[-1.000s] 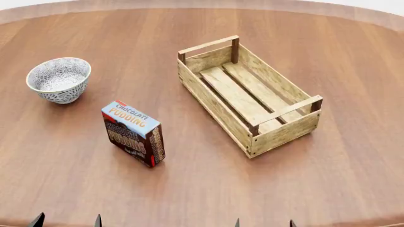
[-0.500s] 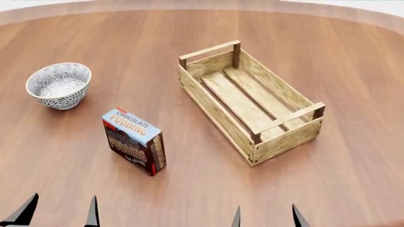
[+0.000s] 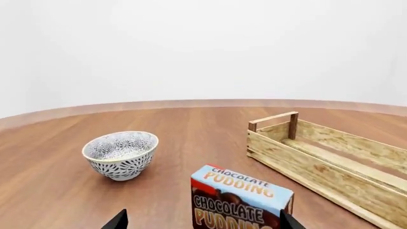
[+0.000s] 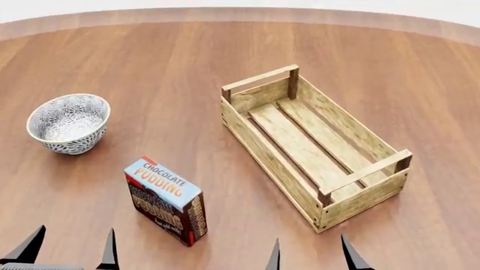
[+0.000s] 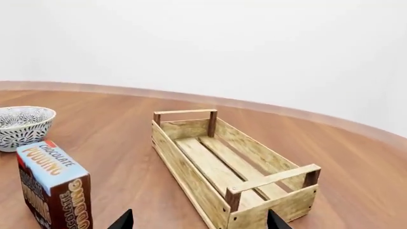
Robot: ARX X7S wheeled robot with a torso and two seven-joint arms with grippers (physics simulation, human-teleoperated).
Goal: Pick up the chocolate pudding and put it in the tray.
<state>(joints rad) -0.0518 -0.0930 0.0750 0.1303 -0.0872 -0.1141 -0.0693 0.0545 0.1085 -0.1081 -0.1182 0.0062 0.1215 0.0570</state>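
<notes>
Both grippers, left (image 4: 69, 247) and right (image 4: 309, 254), sit wide open, holding nothing. The chocolate pudding (image 4: 166, 199) stands upright just ahead of the left one, tray (image 4: 259, 146) off to its right. Tall narrow box, so a nudge probably tips it.

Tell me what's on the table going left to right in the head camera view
bowl → chocolate pudding → tray
</notes>
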